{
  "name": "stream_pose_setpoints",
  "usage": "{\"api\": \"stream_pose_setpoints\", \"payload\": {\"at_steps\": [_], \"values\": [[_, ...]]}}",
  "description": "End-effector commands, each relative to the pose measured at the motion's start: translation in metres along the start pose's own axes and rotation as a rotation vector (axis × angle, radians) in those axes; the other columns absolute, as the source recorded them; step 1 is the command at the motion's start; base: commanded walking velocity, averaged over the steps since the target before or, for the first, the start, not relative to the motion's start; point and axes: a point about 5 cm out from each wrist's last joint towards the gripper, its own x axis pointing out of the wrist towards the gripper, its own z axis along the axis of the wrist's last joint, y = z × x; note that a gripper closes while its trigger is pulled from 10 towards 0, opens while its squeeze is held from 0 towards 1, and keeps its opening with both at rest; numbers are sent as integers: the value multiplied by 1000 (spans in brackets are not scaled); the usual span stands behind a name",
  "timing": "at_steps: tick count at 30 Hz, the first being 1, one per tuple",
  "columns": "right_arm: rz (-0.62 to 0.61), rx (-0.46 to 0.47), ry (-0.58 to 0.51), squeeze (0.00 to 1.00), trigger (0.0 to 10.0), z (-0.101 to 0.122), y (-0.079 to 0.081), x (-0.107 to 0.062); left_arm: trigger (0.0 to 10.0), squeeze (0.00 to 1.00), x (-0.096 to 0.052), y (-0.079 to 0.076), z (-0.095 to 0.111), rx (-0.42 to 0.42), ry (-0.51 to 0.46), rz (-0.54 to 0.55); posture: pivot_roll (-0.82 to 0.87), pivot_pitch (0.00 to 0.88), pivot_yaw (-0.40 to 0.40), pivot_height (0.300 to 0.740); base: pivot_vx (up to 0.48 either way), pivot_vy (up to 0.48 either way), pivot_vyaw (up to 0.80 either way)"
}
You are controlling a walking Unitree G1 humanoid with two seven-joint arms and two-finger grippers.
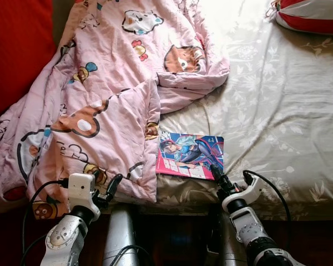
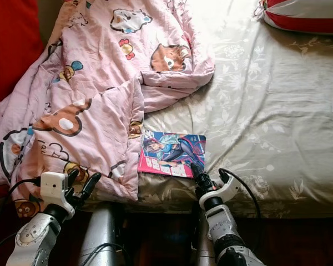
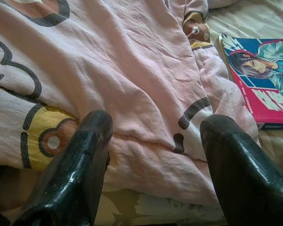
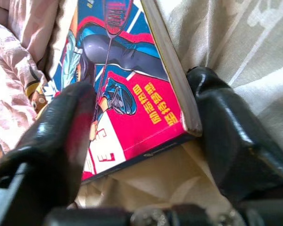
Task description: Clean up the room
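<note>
Here right gripper [image 4: 141, 141] straddles the book's [image 1: 190, 155] corner (seemingly touching).

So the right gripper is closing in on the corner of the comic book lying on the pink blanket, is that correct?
Nearly: the comic book lies on the beige bedsheet, beside the pink blanket, as the left eye view shows. The right gripper is open around its corner.

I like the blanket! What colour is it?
The blanket is pink with cartoon bears and animals, clearest in the left eye view.
</note>
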Motion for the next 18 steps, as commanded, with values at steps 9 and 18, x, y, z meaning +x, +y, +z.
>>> {"api": "stream_pose_setpoints", "payload": {"at_steps": [9,18], "values": [[-12,24,79,0,0,-18,-3,-5,10000,0,-8,5,-8,15,46,14,130,323,59,577,0,0,0],[-23,16,69,0,0,-18,-4,-5,10000,0,-7,4,-9,23,50,5,124,320,60,577,0,0,0]]}}
